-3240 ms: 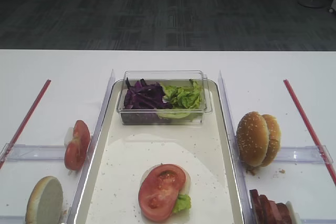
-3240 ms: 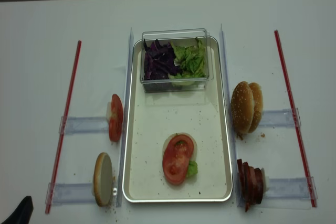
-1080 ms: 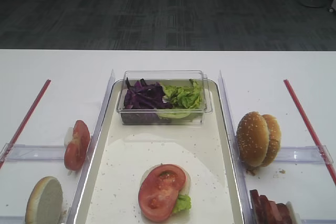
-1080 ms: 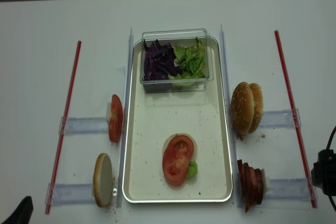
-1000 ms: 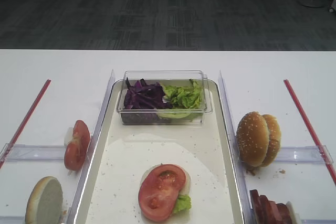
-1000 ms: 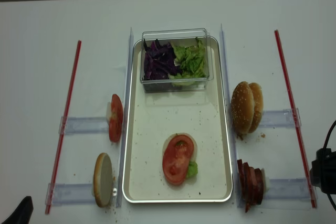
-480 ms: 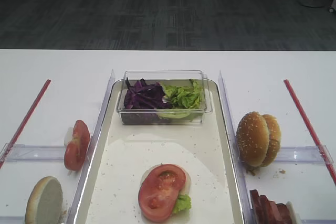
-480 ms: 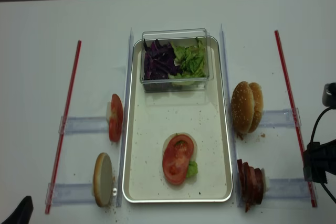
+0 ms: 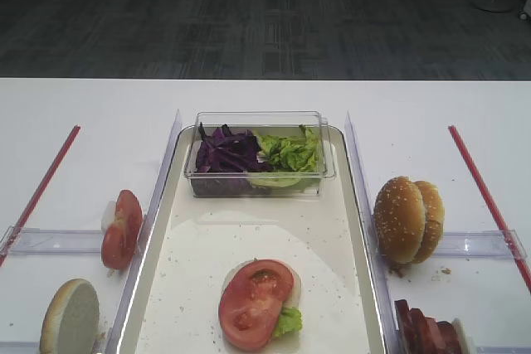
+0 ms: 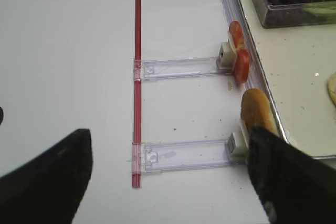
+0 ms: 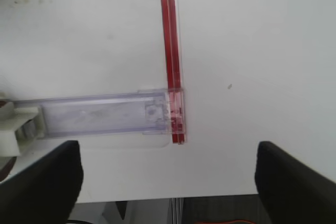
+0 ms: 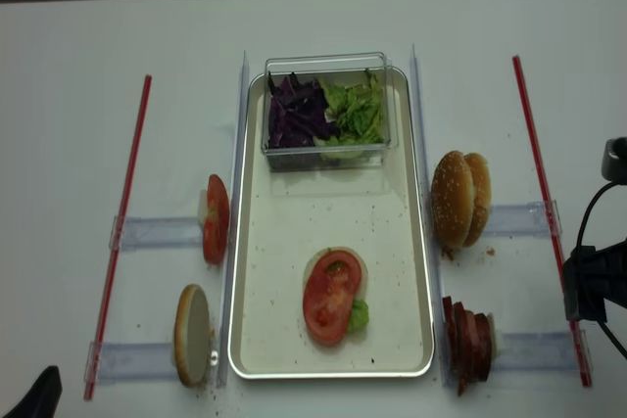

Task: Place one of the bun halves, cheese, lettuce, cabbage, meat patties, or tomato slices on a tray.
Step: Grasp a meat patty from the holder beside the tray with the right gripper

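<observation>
Right tool hangs spread wide and empty over the table's edge, meat patties just beside it in their rack. The left tool gapes wide too. On the tray a tomato slice tops the stack; a careless reach could topple the upright patties.

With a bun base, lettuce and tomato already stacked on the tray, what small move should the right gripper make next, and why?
Probably slide the right gripper toward the meat patties standing on edge just beyond the tray. The gripper hangs open and empty over the clear holder by the red strip. The stack on the tray shows a tomato slice over lettuce with no patty visible, so meat seems the likely next layer.
</observation>
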